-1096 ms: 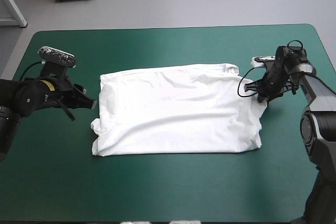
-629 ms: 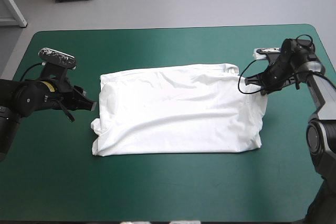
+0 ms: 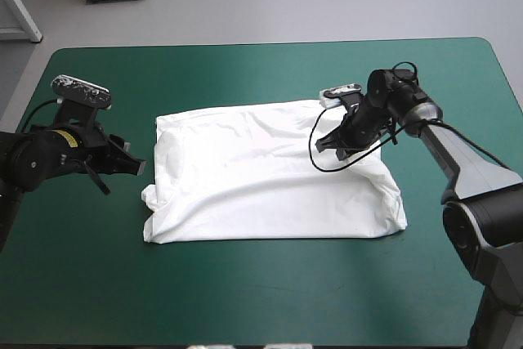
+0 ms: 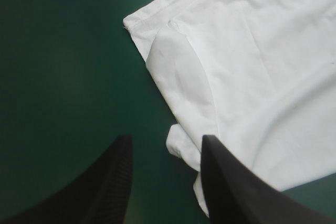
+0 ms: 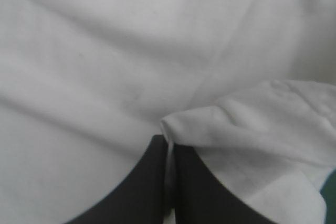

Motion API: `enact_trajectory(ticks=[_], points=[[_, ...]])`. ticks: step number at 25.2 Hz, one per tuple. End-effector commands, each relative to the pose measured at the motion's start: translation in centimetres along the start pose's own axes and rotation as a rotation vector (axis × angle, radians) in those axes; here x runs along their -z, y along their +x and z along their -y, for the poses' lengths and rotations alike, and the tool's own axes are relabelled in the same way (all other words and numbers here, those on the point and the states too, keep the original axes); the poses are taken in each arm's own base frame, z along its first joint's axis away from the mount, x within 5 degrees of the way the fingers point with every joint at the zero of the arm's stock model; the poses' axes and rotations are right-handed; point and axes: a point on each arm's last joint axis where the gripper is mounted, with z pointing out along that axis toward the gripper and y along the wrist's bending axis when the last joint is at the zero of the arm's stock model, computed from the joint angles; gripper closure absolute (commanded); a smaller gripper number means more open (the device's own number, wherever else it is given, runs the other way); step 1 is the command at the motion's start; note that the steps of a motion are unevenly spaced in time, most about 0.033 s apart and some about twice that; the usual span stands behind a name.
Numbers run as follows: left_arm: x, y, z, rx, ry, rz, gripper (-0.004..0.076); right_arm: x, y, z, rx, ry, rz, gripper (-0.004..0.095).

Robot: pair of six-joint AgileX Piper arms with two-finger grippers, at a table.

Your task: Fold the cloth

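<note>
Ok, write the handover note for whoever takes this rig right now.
Left gripper: fingers open, above the teal-green cover beside the left edge of the T-shirt, holding nothing.
Right gripper: shut on the T-shirt's right edge, held up over the shirt's right half.
Done: shirt spread flat; right side partly folded in.
Left: lay that fold down, fold the rest.

Plain white T-shirt [image 3: 270, 173], teal-green cover [image 3: 245, 79], black left gripper [image 4: 166, 140] and right gripper [image 5: 169, 141]
</note>
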Motion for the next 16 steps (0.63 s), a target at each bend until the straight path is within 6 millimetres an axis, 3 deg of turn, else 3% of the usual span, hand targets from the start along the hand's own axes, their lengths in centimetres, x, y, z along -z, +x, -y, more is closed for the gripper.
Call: enact_trajectory(ticks=[1, 5, 8, 9, 12, 16], points=[[1.5, -0.8, -0.1, 0.013, -0.007, 0.091, 0.0412, 0.6, -0.7, -0.5, 0.044, -0.001, 0.052, 0.0921], [1.5, -0.7, -0.1, 0.007, -0.005, 0.082, 0.0412, 0.0, -0.8, -0.4, 0.102, -0.012, 0.038, 0.0869], [1.5, -0.7, -0.1, 0.007, -0.005, 0.082, 0.0412, 0.8, -1.0, -0.8, 0.115, -0.030, 0.047, 0.0683], [1.5, -0.7, -0.1, 0.007, -0.005, 0.080, 0.0412, 1.6, -1.1, -1.0, 0.120, -0.030, 0.062, 0.0567], [1.9, -0.3, 0.0, 0.003, -0.001, 0.058, 0.0412, 3.4, -1.2, -1.3, 0.126, -0.015, 0.098, 0.0397], [3.6, 0.7, 0.3, -0.055, -0.047, 0.039, 0.0412, 7.1, -0.1, -1.3, 0.135, 0.094, 0.139, 0.0356]])
